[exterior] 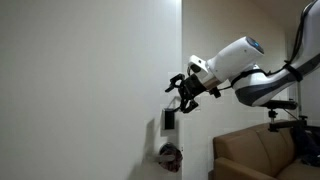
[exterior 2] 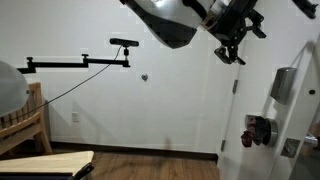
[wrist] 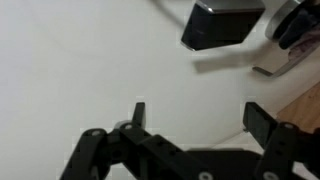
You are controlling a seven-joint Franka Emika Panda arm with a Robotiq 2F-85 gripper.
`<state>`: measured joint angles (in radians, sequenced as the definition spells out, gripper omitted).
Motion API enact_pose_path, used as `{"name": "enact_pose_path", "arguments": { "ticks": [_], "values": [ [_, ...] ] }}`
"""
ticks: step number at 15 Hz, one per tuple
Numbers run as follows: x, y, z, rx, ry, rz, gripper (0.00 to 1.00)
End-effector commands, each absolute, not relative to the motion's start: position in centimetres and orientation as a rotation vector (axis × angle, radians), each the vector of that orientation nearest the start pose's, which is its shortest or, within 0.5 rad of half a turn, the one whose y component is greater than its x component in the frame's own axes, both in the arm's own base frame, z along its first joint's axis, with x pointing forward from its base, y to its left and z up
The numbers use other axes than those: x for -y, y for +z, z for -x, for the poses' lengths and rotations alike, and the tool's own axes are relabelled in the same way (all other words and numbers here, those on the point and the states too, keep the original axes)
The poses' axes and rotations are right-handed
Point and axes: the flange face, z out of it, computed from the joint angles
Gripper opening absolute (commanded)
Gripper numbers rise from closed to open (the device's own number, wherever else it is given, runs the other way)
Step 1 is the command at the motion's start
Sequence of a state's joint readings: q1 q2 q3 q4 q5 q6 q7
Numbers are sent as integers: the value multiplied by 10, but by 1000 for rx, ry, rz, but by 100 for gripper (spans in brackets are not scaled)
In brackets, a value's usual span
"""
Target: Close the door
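Door (exterior: 90, 90) filled the left of the scene with the gripper (exterior: 183, 92) spread empty at its right edge, just above the keypad lock (exterior: 168, 120), so a push risked slipping off or snagging the lever handle (exterior: 170, 153).

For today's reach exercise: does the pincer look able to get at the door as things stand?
Probably yes: the open pincer faces the door close up, above its keypad lock, with nothing visible between them.
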<state>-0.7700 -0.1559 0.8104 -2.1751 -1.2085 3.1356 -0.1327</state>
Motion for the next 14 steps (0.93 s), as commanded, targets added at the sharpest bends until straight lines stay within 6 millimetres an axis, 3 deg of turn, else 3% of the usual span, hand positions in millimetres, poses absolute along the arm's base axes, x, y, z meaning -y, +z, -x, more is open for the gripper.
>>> {"name": "enact_pose_path", "arguments": {
  "ticks": [1, 3, 4, 5, 8, 12, 14],
  "values": [
    [-134, 488, -508, -1403, 930, -1785, 100],
    [-143, 468, -495, -1411, 930, -1855, 100],
    [-149, 466, -492, -1439, 976, -1857, 100],
    [-143, 471, -504, -1451, 951, -1828, 100],
    [-151, 464, -496, -1455, 957, -1847, 100],
    [-150, 461, -496, -1427, 927, -1873, 100],
    [-136, 454, -497, -1292, 868, -1982, 100]
  ]
}}
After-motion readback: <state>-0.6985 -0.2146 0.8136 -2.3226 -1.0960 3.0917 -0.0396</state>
